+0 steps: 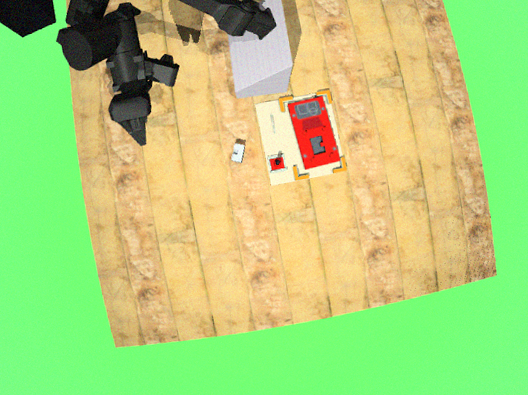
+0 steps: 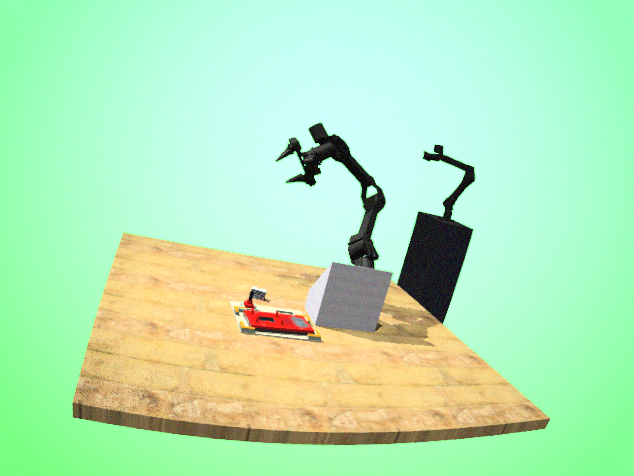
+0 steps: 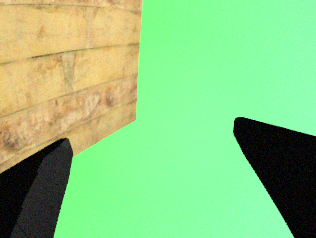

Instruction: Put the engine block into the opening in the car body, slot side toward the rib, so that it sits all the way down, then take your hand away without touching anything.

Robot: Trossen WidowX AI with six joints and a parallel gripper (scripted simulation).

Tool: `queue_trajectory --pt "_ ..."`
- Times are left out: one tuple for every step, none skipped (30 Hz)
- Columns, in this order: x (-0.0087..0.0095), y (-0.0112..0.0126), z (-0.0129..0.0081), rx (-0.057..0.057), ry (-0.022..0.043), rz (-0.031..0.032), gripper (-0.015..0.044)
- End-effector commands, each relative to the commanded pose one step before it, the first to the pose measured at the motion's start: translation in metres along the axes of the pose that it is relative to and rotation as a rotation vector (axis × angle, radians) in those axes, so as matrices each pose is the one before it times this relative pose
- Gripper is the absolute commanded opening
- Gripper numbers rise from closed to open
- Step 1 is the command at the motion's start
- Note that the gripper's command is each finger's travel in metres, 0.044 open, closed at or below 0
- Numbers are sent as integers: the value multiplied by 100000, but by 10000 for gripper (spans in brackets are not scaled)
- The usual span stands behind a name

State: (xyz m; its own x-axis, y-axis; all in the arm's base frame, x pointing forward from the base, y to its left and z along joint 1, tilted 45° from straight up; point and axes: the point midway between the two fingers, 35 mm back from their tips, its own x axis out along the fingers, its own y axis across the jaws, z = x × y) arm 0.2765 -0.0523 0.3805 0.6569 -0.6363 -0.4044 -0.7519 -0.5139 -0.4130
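Observation:
The red car body (image 1: 312, 126) (image 2: 284, 321) lies flat on a cream board (image 1: 278, 140), inside orange corner brackets. Its opening (image 1: 316, 145) (image 2: 265, 319) is dark, with a notch-shaped red edge on its right in the top view, probably the rib. A small white-and-dark block (image 1: 238, 153) (image 2: 259, 293), probably the engine block, is left of the board in the top view; its slot side is too small to tell. My gripper (image 2: 282, 170) (image 3: 154, 135) is open and empty, high above the table and far from the block and body.
A red square base (image 1: 274, 164) (image 2: 248, 303) with a black upright part stands on the board's near-left corner in the top view. A large pale grey block (image 1: 261, 60) (image 2: 353, 297) stands just behind the board. A second small arm (image 2: 463, 181) stands on a black pedestal (image 2: 435, 261) beyond the table.

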Motion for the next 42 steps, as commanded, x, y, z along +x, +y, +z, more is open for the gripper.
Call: queue_trajectory --pt "3529 335 2264 5129 -1970 9771 440" --pt "940 105 520 1513 -350 2540 440" --pt "950 132 512 1540 -322 2561 440" --pt "960 158 503 1567 -294 2583 440" --pt "969 183 493 1593 -266 2603 440" --pt "977 208 483 1620 -237 2623 440" --pt "980 337 496 -1251 128 2896 440" --pt "993 349 500 -1253 91 2936 440" --pt "976 350 490 -1219 51 2888 440" --pt "795 269 401 -406 -43 2324 440" --pt "598 185 303 316 -102 1718 440" --pt "456 144 228 244 -75 1310 440" --pt "310 93 155 371 -72 882 440" --pt "353 98 177 751 -113 990 440" --pt "466 134 232 994 -139 1310 440" --pt "580 174 284 1240 -157 1634 440" --pt "695 220 334 1492 -166 1963 440" --pt "874 294 411 1884 -173 2474 440" --pt "879 312 401 1904 -134 2496 440" --pt "882 329 390 1917 -94 2508 440" --pt "884 346 378 1930 -54 2520 440" --pt "886 362 366 1943 -13 2531 440" --pt "888 377 353 1955 28 2541 440" --pt "889 392 340 1967 69 2550 440" --pt "891 407 327 1978 111 2558 440" --pt "891 421 313 1989 153 2566 440" --pt "889 457 303 1993 192 2566 440" --pt "891 471 289 2009 235 2580 440" --pt "891 484 274 2019 278 2584 440" --pt "890 496 258 2028 322 2588 440" --pt "889 508 242 2037 365 2591 440" --pt "888 518 226 2045 409 2594 440" --pt "884 528 209 2048 452 2589 440" --pt "710 430 156 1651 395 2081 440" --pt "426 259 88 993 251 1248 440" --pt "142 86 28 331 86 416 440" --pt "1 99 -4 -4 0 4 440" --pt "3 235 -9 -9 1 9 440" --pt "1 93 -4 -3 0 4 440" --pt "0 0 0 0 0 0 440" --pt "284 -7 9 2 -10 4 440" --pt "848 -8 15 3 -8 5 440"
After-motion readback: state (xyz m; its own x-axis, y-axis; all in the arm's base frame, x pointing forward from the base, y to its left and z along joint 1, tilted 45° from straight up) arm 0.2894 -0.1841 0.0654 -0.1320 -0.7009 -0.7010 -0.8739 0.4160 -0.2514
